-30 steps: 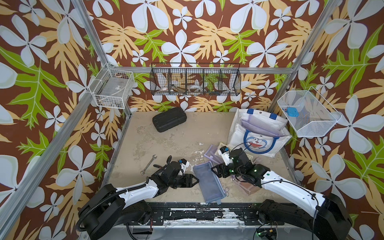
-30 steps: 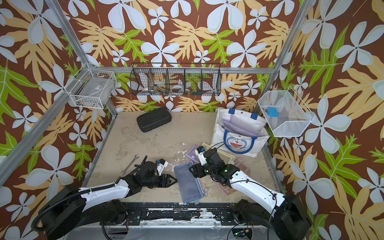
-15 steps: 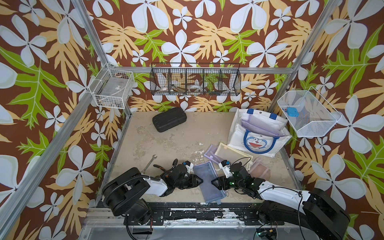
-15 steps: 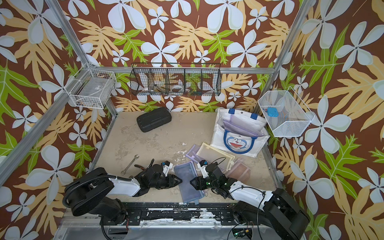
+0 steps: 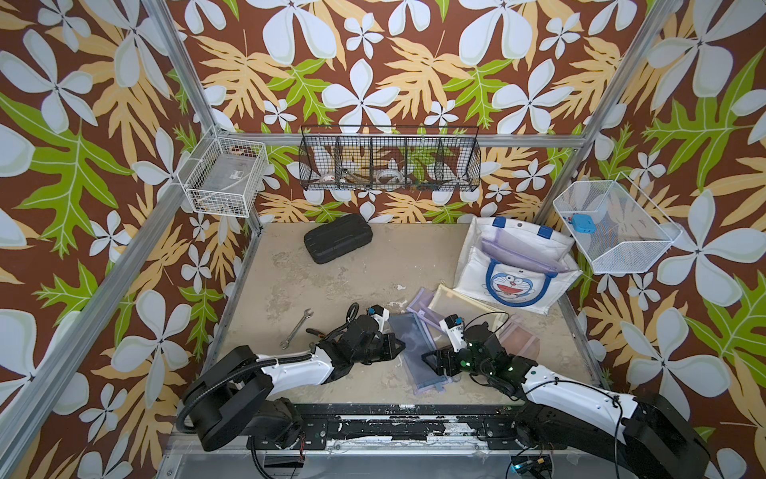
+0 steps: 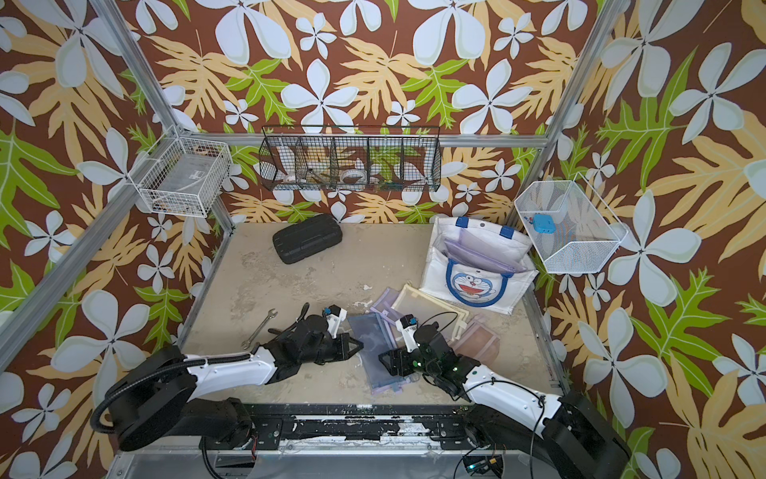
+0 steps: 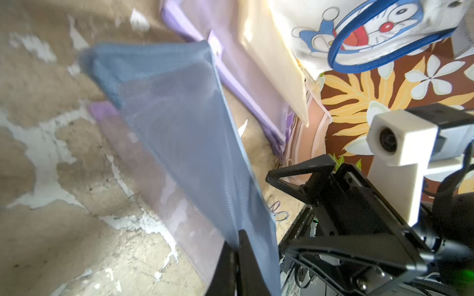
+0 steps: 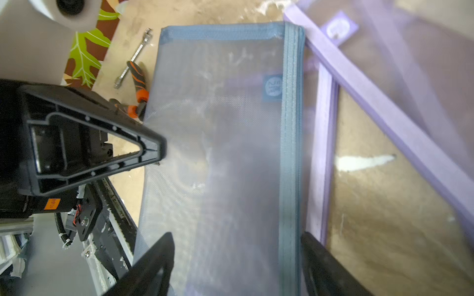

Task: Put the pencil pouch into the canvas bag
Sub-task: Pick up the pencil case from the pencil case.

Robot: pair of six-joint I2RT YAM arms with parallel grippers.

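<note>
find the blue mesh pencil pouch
In both top views the blue mesh pencil pouch sits front-centre, between the left hand, shut on its edge, and the right hand.

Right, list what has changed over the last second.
The left gripper edged toward the blue mesh pouch and shut on its edge. The right gripper drew back toward its base, open, straddling the pouch's zip side. The pouch was lifted and pulled a little toward the back; canvas bag, black case and wrench stayed put.
</note>
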